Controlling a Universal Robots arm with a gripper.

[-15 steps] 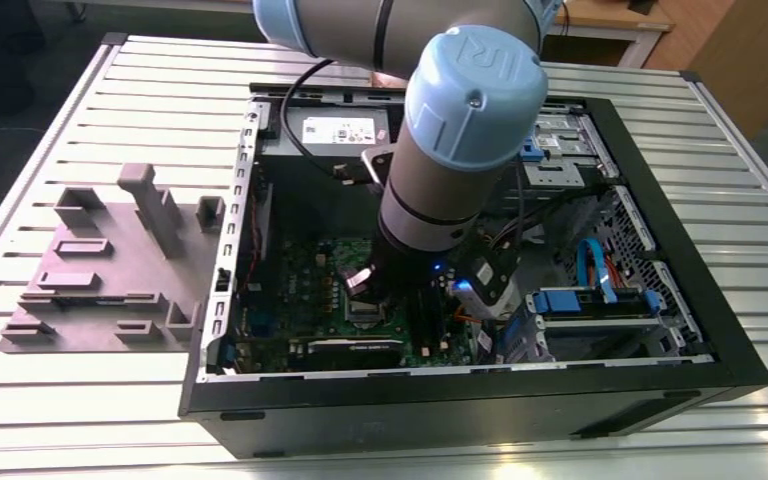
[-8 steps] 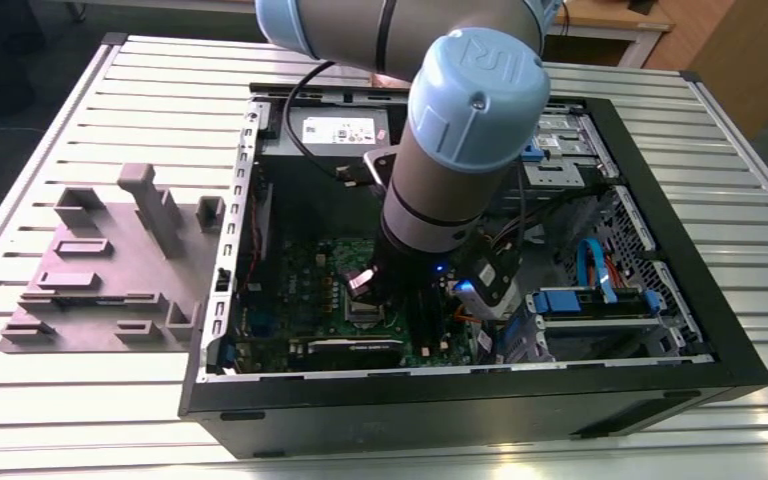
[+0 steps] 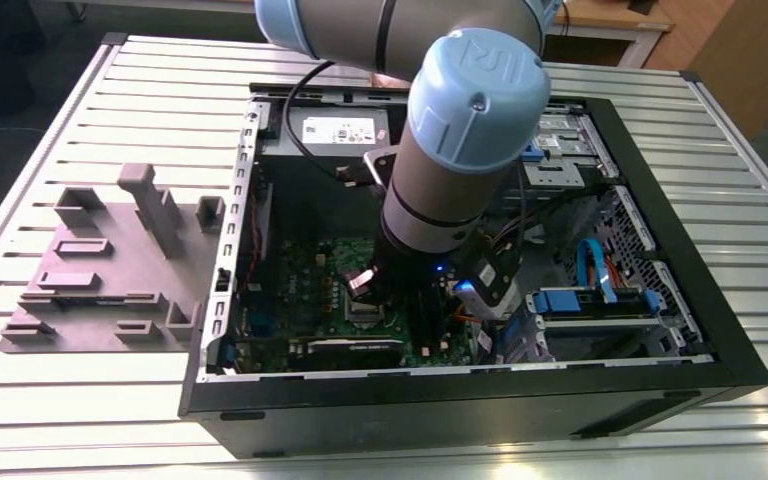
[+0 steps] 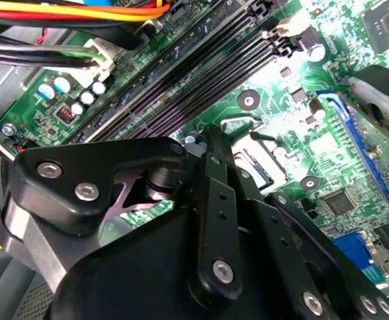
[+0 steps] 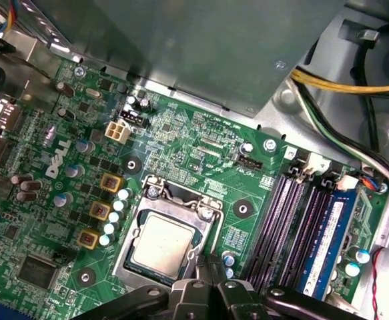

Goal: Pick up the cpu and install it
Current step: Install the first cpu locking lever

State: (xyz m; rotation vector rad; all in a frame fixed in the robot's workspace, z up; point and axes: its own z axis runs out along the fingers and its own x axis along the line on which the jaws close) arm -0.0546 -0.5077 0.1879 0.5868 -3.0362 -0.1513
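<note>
Gripper (image 5: 211, 293) poised low over the motherboard (image 5: 201, 160).
I see the cpu (image 5: 162, 245) seated in its socket (image 5: 168, 233), lower centre; the gripper's fingers are shut on nothing.

White logo and tiny component markings printed on green motherboard (image 5: 181, 133); white label on power supply (image 3: 337, 128), too small to read.
</note>
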